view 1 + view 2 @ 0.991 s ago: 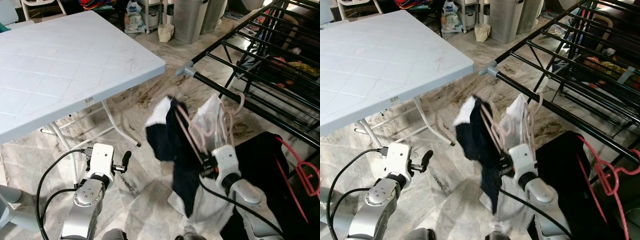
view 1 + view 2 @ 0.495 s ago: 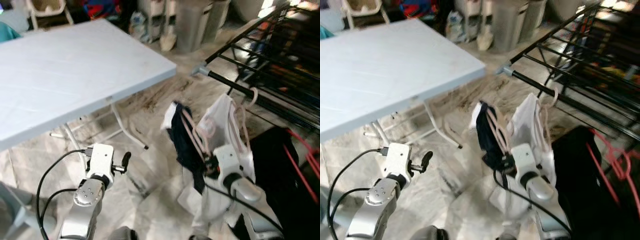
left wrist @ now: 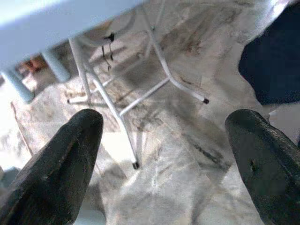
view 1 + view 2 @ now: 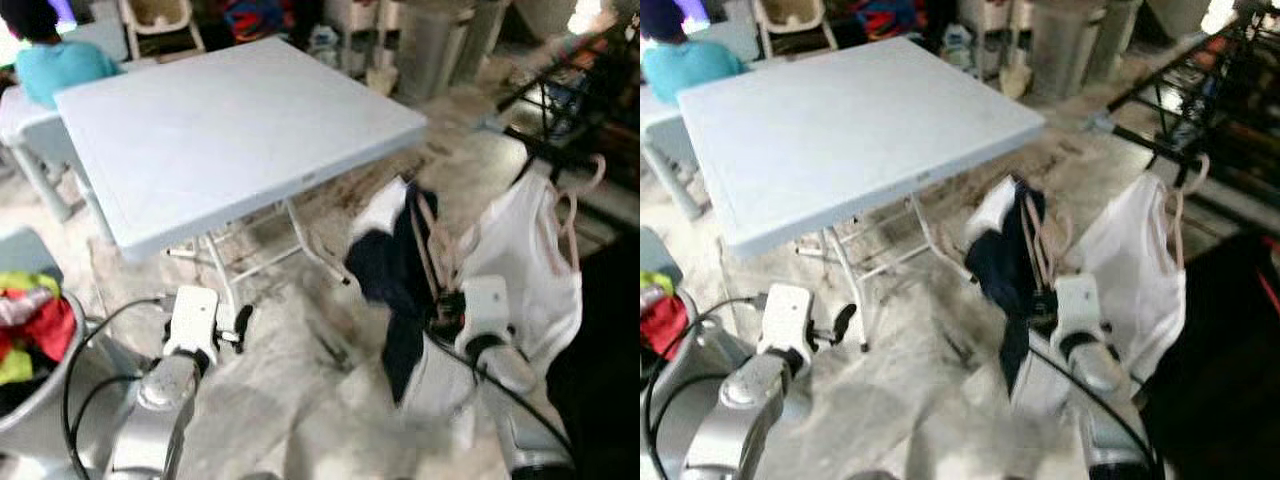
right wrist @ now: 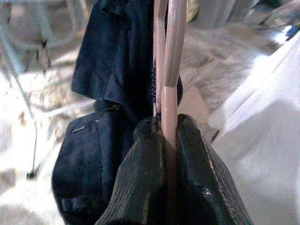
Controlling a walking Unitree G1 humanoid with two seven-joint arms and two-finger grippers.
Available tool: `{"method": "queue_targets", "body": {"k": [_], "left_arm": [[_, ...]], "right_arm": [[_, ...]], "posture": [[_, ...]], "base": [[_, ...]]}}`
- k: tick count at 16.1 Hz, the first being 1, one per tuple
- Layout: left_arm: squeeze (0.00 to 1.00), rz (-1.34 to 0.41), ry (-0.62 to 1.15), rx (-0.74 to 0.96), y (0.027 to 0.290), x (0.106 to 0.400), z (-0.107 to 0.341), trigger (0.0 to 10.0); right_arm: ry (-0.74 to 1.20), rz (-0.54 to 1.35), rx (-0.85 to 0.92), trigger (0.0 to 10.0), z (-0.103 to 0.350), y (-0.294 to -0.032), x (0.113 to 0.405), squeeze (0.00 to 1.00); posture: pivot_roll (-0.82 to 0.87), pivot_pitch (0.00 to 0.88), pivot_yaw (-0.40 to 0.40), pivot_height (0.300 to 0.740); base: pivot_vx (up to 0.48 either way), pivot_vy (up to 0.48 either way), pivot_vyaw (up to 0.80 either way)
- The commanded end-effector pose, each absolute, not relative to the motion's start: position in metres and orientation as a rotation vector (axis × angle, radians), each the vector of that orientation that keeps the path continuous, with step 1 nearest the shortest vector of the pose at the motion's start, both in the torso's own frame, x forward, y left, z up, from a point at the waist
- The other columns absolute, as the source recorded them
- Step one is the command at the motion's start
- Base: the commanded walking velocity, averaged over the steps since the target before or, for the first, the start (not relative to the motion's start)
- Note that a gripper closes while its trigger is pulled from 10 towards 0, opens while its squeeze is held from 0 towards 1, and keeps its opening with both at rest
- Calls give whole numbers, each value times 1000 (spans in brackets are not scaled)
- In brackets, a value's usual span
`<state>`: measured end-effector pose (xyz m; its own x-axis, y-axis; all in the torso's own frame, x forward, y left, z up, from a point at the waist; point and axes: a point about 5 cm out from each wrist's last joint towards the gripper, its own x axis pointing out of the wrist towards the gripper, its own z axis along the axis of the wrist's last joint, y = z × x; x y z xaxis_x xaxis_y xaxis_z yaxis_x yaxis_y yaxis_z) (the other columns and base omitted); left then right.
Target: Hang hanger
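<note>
My right gripper [image 5: 168, 154] is shut on the thin rod of a pink hanger [image 5: 169, 56]. In the eye views this gripper [image 4: 447, 305] holds the pink hanger [image 4: 428, 240] up in front of me. A navy garment [image 4: 385, 270] drapes off its left side. A white garment [image 4: 520, 260] hangs on the right, with another pink hook [image 4: 585, 185] above it. The black drying rack [image 4: 545, 100] is blurred at the top right, apart from the hanger. My left gripper [image 3: 168, 154] is open and empty, low over the floor near the table legs.
A white folding table [image 4: 240, 120] stands ahead on the left, its legs [image 3: 112, 108] near my left gripper. A basket [image 4: 25, 330] of coloured clothes sits at the far left. A person in teal [image 4: 60, 60] is behind the table. Dark cloth [image 4: 610, 340] hangs at the right.
The camera has swung left: the rack slid to the right edge, and the basket and person came into sight. My right gripper still holds the hanger with its clothes.
</note>
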<state>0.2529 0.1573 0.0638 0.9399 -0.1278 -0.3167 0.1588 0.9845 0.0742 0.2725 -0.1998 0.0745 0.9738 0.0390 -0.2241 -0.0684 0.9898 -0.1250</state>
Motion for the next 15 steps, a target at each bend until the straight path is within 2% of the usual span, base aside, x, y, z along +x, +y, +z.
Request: {"method": "queue_targets", "body": {"k": [1, 5, 8, 10, 13, 15], "left_arm": [[0, -174, 297, 96, 150, 255, 67, 10000], [0, -202, 283, 87, 151, 259, 72, 10000], [0, -260, 308, 115, 148, 256, 68, 10000], [0, -311, 314, 131, 144, 254, 67, 10000], [0, -525, 304, 187, 124, 245, 68, 10000], [0, -544, 302, 213, 122, 244, 68, 10000]], "right_arm": [[159, -2, -128, 0, 88, -210, 276, 0], [169, 37, -92, 0, 86, -206, 274, 0], [230, 285, -222, 0, 81, -193, 278, 0], [239, 330, -245, 0, 84, -195, 283, 0], [177, 542, -338, 0, 99, -187, 296, 0], [106, 626, -438, 0, 107, -179, 301, 0]], "posture": [[-29, 44, 32, 740], [-23, 55, 25, 740], [-29, 63, 30, 740], [-30, 65, 28, 740], [-28, 68, 27, 740], [-22, 72, 22, 740]], "base": [[0, 465, 0], [0, 72, 0], [0, 0, 0], [0, 0, 0], [0, 0, 0], [0, 0, 400]]}}
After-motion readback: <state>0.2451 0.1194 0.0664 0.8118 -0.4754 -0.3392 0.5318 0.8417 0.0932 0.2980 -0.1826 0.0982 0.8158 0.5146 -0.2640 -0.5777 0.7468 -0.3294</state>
